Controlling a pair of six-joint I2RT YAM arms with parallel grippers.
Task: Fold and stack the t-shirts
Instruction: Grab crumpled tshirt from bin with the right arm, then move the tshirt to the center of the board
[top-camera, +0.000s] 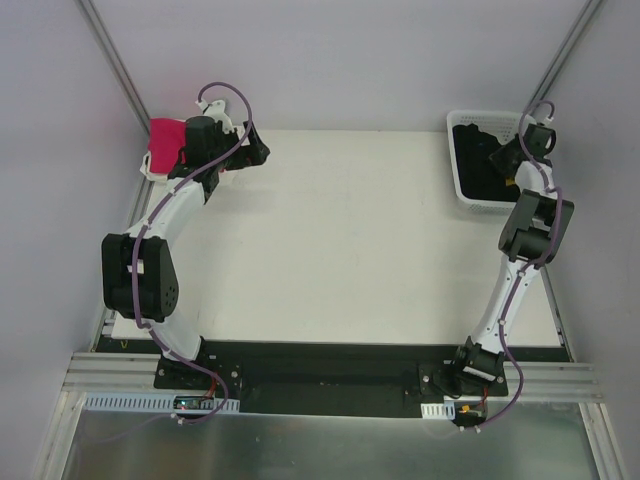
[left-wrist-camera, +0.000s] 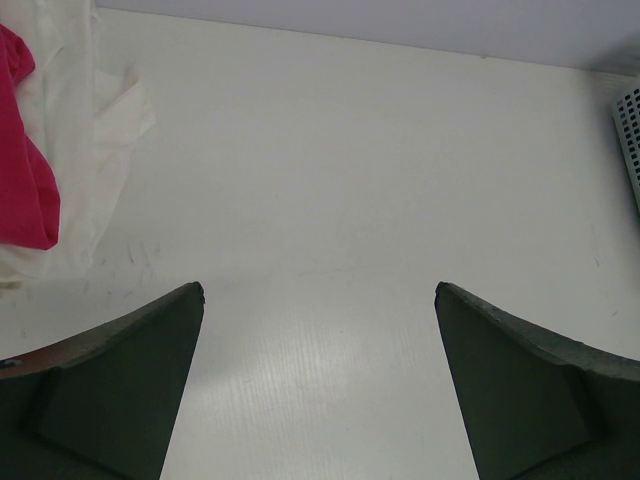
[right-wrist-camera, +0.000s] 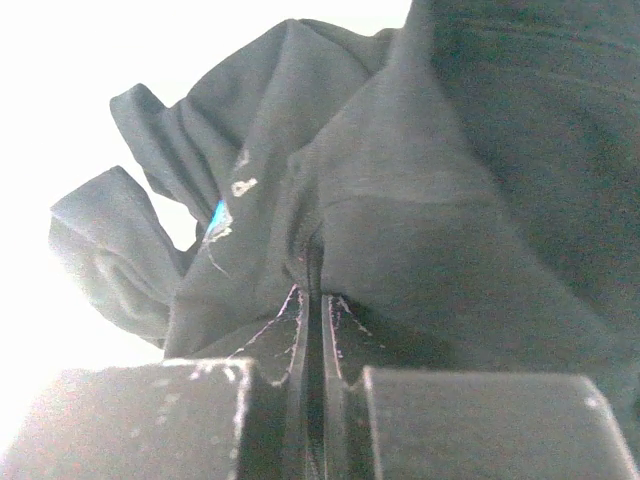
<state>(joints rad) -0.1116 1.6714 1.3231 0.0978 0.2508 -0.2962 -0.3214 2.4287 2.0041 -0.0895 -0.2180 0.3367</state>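
1. Black shirt (right-wrist-camera: 420, 200): in basket (top-camera: 455, 170), upper right of top view; right hand (right-wrist-camera: 312, 380) pinches a fold.
2. Left hand (left-wrist-camera: 319, 290) spread, empty.
3. Cloth soft, light, limp; likely drapes; better held at shoulders.

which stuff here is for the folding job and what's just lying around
For the job: black t-shirt, pinched in the right gripper; magenta t-shirt; white t-shirt.
Just there: white mesh basket holding the black one; table.
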